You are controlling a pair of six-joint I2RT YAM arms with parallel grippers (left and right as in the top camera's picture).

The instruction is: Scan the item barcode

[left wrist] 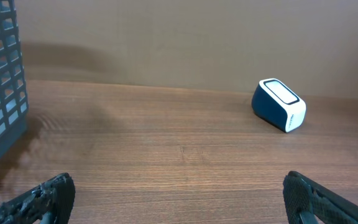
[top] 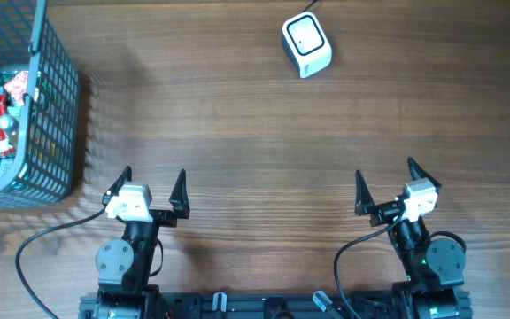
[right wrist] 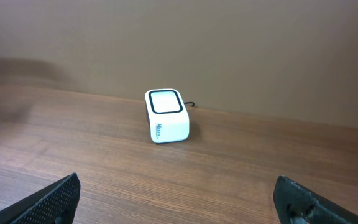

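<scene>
The left end effector (top: 153,180) and right end effector (top: 385,173) hang wide open and empty at the near edge of the tabletop (top: 237,133). The packaged items (top: 3,106) lie in the wire basket (top: 60,115), forward-left of the nearer left arm. The scanner (top: 306,44) sits far back.

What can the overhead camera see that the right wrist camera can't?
Only overhead: the mesh basket holding packets, and the left gripper, open. Only right wrist: small print on the side of the scanner, and the plain wall behind it. Both: the scanner, the wooden table and the open right gripper.
</scene>
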